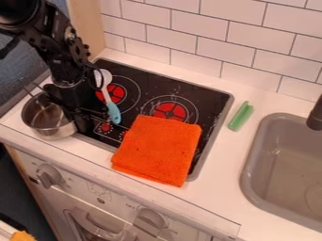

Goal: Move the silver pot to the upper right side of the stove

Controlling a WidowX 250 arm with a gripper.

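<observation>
The silver pot (50, 123) is at the left end of the white surface (226, 181), close to the surface's front-left corner and just beside the left edge of the black stove (211, 96). You have it upright, its round mouth facing up. Two thin rods, apparently its handle, point from the rim toward the surface's back-left, so its long axis runs from back-left to front-right. Part of the rim is hidden behind the gripper (80, 117).

Your arm comes in from the upper left, and the gripper hangs down at the pot's right side, over the stove's left edge. You cannot tell whether the jaws are apart, together or clamped on the pot's wall, nor whether the pot rests on the surface.

On the stove's left half, right of the gripper, lies a spoon (107, 94), its pale head toward the back edge and its blue handle end toward the front. It crosses a red burner. A folded orange cloth (157, 150) covers the stove's front-right part and hangs over its front edge. Between the stove's right edge and the grey sink (254, 155) lies a green object (241, 116), slanting from back to front. White wall tiles (195, 30) stand behind the surface.
</observation>
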